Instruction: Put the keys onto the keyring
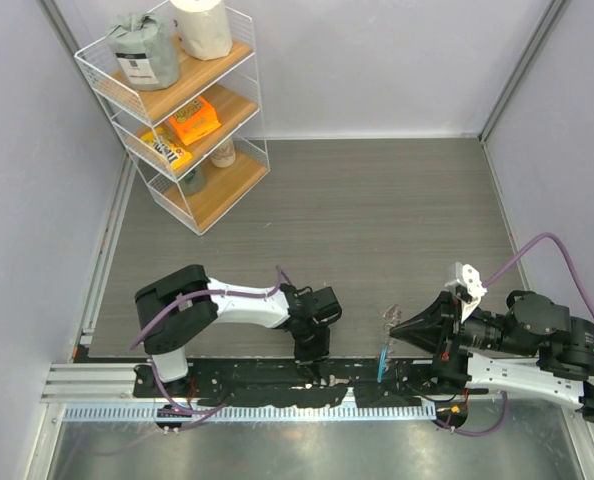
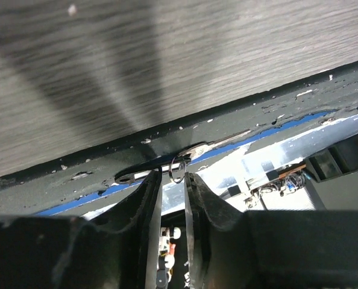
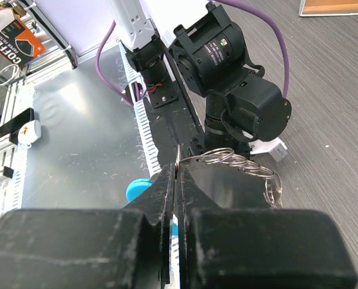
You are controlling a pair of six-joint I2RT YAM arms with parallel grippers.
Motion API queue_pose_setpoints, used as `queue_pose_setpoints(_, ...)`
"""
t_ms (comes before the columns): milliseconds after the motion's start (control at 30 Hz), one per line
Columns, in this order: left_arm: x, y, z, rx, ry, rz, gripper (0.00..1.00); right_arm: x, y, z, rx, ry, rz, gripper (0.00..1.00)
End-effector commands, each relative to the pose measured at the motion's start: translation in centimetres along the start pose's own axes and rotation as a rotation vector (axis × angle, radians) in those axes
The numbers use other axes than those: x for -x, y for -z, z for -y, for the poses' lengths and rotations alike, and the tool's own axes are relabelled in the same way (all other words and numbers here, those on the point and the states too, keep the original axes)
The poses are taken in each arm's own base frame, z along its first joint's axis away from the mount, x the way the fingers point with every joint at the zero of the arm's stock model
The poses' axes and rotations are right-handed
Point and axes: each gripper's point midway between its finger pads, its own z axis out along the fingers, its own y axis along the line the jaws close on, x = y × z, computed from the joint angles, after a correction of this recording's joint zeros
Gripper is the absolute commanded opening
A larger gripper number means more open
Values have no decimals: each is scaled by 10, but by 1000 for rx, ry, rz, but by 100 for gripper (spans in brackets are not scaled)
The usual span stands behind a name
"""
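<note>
Evidently the task is unfinished, since at least one key (image 2: 144, 173) is off the keyring (image 3: 227, 159). The right hand (image 3: 176, 171) is clamped shut on the keyring. Its coils stick out just past the fingertips, and the blue tag (image 3: 140, 188) hangs under them. How many keys already ride on it cannot be told.

The left hand (image 2: 172, 176) stands at a narrow gap, its tips either side of a small ring (image 2: 177, 169) on the key lying flat just ahead; no firm pinch shows. That key probably has to be lifted and worked onto the coils.

It rests on the black strip (image 2: 275, 108) at the near edge of the desk (image 1: 357, 220), so room beneath the hand is tight. Beyond the fingertips, bare desk stretches away.
</note>
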Motion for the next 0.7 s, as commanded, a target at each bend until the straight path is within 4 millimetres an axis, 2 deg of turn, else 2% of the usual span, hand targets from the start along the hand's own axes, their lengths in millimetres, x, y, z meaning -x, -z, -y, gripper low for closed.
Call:
queue_pose_setpoints(0,-2,-3,3,-25,-5,-35,25,21,-1,-5,17,10,79,6)
queue_pose_setpoints(233,-3,-9,1,-26,1,-57,17,22,0,-6,23,13,84,6)
queue_pose_setpoints(433,-2,-10,1,-29,2,-63,0,21,1,-5,23,10,89,6)
queue_pose_setpoints(533,2,-2,10,-62,-28,-31,0,22,3,-5,22,9,95,6)
queue_pose_setpoints(667,8,19,25,-106,-107,50,0,22,2,-5,19,8,90,6)
